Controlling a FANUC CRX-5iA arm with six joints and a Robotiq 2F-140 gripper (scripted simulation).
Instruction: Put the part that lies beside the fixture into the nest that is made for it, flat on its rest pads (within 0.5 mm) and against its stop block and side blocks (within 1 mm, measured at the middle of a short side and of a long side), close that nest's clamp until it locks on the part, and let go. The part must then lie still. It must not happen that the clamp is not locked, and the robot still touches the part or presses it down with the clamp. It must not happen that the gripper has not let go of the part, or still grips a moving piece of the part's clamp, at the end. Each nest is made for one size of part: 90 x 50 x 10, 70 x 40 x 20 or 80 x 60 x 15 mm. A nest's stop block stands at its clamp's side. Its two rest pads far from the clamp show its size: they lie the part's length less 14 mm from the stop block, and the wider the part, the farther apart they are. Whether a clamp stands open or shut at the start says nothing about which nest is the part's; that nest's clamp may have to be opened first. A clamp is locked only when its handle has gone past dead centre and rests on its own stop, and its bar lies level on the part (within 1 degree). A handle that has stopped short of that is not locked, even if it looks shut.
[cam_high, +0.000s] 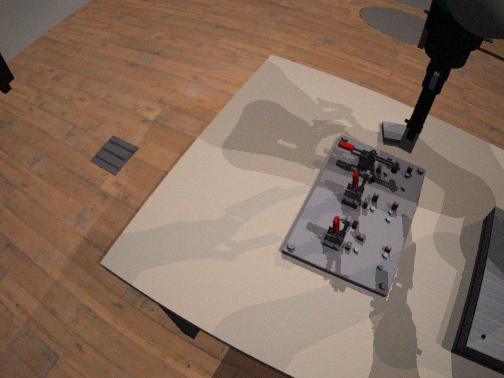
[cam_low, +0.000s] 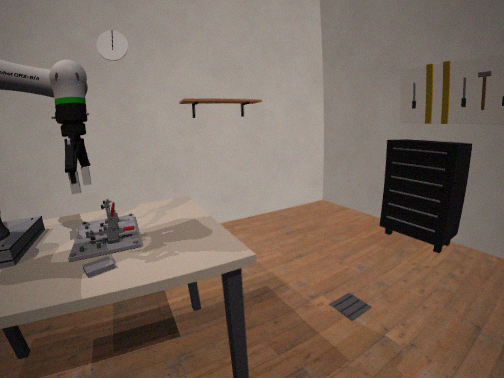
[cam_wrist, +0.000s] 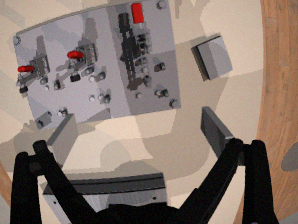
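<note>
Part (cam_high: 395, 132) (cam_low: 99, 266) (cam_wrist: 215, 58) outside the open jaws.

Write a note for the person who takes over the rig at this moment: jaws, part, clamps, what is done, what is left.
Jaws: open, holding nothing, above the table.
Part: on the table beside the fixture, not in a nest.
Clamps: the red handle nearest the part lies low; the other two stand up. Locking unclear.
Done: no placing.
Left: choose nest, open its clamp if needed, seat part, lock, let go.
</note>
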